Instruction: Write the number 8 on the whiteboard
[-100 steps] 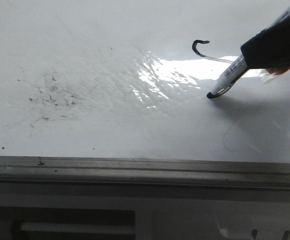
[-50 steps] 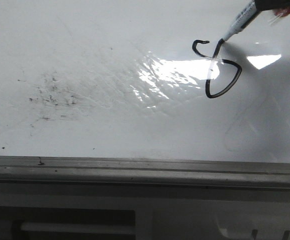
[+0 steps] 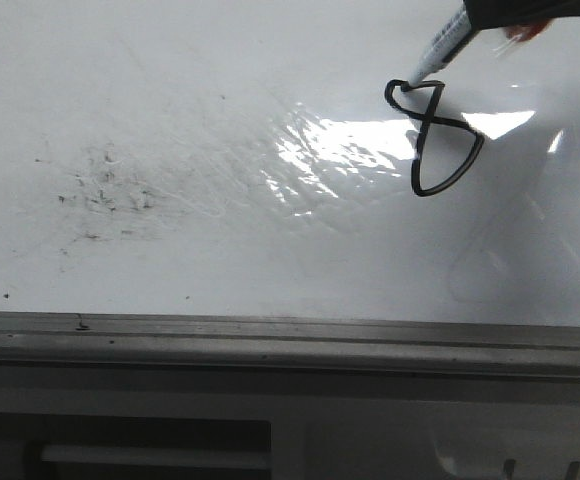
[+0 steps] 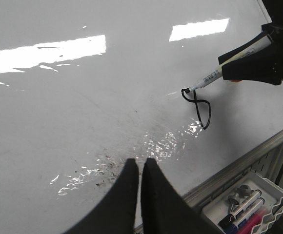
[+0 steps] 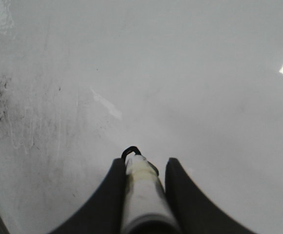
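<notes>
Whiteboard (image 3: 220,250): large glossy white board lying flat, grey metal edge rail along its near side, faint scratches, a patch of black smudge specks (image 3: 105,190) toward the left, well apart from the writing.

Number 8 (image 3: 435,135): thin black outline on the right part of the board, beside the bright glare patch. Small top loop, larger bottom loop. Half a second ago the top loop was open, with only a hook at its left and the crossing stroke rising to the right; now the loop is closed and the figure reads whole. A second ago only the hook and the start of the bottom loop existed.

Marker (image 3: 438,50): white barrel, tilted, tip touching the top-left of the small loop. It has moved left from the top-right of the figure since the previous frame.

Right gripper (image 5: 142,168): black fingers pinched on the marker barrel, one on each side.

Left gripper (image 4: 139,168): fingers pressed together, holding nothing, hovering over the board near the rail.

Tray (image 4: 273,209): white, below the rail, holding spare markers.
</notes>
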Available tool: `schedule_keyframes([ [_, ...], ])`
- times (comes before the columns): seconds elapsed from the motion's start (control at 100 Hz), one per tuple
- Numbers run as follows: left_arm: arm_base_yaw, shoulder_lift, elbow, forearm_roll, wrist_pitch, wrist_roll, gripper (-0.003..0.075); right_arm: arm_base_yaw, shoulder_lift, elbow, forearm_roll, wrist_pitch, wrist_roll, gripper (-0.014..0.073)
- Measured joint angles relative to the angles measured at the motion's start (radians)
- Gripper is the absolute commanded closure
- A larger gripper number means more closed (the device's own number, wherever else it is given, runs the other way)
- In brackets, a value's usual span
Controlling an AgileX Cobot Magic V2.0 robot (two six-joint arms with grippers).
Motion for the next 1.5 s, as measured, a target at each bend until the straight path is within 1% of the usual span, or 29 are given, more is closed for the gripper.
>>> schedule_keyframes([
  [0.17, 0.0, 0.0, 0.0, -0.008, 0.0, 0.0, 0.074, 0.042, -0.133, -0.027, -0.004, 0.114, -0.002, 0.0638],
  [0.24, 0.0, 0.0, 0.0, -0.024, 0.004, 0.0, 0.0724, 0.062, -0.193, -0.039, -0.004, 0.161, -0.002, 0.0638],
  [0.27, 0.0, 0.005, 0.0, -0.029, 0.01, 0.004, 0.0701, 0.068, -0.215, -0.041, -0.004, 0.185, -0.002, 0.0638],
  [0.31, 0.0, 0.016, 0.0, -0.031, 0.029, 0.013, 0.0647, 0.08, -0.239, -0.043, -0.004, 0.23, -0.002, 0.0638],
  [0.36, 0.0, 0.042, -0.002, -0.038, 0.063, 0.036, 0.0564, 0.091, -0.252, -0.045, -0.002, 0.292, -0.002, 0.0638],
  [0.4, 0.0, 0.065, -0.008, -0.047, 0.089, 0.054, 0.0475, 0.103, -0.257, -0.045, 0.007, 0.353, -0.004, 0.0638],
  [0.41, 0.0, 0.075, -0.008, -0.054, 0.099, 0.062, 0.0475, 0.103, -0.257, -0.045, 0.009, 0.353, -0.004, 0.0638],
  [0.44, 0.0, 0.095, -0.013, -0.066, 0.118, 0.078, 0.0422, 0.11, -0.257, -0.045, 0.019, 0.389, -0.004, 0.0638],
  [0.46, 0.0, 0.112, -0.017, -0.079, 0.132, 0.093, 0.0398, 0.116, -0.257, -0.045, 0.028, 0.4, -0.004, 0.0638],
  [0.51, 0.0, 0.154, -0.025, -0.121, 0.163, 0.139, 0.0367, 0.126, -0.255, -0.045, 0.05, 0.426, -0.004, 0.0638],
  [0.59, 0.0, 0.224, -0.039, -0.213, 0.223, 0.257, 0.0366, 0.155, -0.247, -0.045, 0.073, 0.428, -0.004, 0.0638],
  [0.69, 0.0, 0.315, -0.051, -0.387, 0.296, 0.491, 0.0366, 0.204, -0.229, -0.045, 0.083, 0.422, -0.004, 0.0638],
  [0.76, 0.0, 0.369, -0.066, -0.482, 0.342, 0.634, 0.0366, 0.249, -0.209, -0.045, 0.084, 0.414, -0.004, 0.0638],
  [0.83, 0.0, 0.419, -0.088, -0.524, 0.377, 0.731, 0.0366, 0.298, -0.187, -0.045, 0.086, 0.404, -0.006, 0.0638],
  [0.9, -0.005, 0.468, -0.117, -0.538, 0.407, 0.791, 0.0366, 0.347, -0.163, -0.045, 0.086, 0.397, -0.006, 0.0638],
  [0.98, -0.04, 0.523, -0.153, -0.534, 0.42, 0.83, 0.0366, 0.399, -0.138, -0.045, 0.086, 0.373, -0.006, 0.0638],
  [1.07, -0.11, 0.59, -0.196, -0.509, 0.425, 0.847, 0.0366, 0.441, -0.11, -0.045, 0.088, 0.337, -0.006, 0.0638],
  [1.17, -0.196, 0.661, -0.23, -0.496, 0.405, 0.852, 0.0366, 0.467, -0.086, -0.045, 0.09, 0.304, -0.006, 0.0638],
  [1.29, -0.273, 0.727, -0.255, -0.496, 0.348, 0.856, 0.0366, 0.478, -0.072, -0.045, 0.09, 0.291, -0.006, 0.0638],
  [1.38, -0.309, 0.768, -0.271, -0.495, 0.321, 0.857, 0.0366, 0.489, -0.068, -0.045, 0.09, 0.291, -0.006, 0.0638],
  [1.5, -0.327, 0.814, -0.293, -0.495, 0.312, 0.857, 0.0366, 0.511, -0.067, -0.045, 0.09, 0.275, -0.006, 0.0638],
])
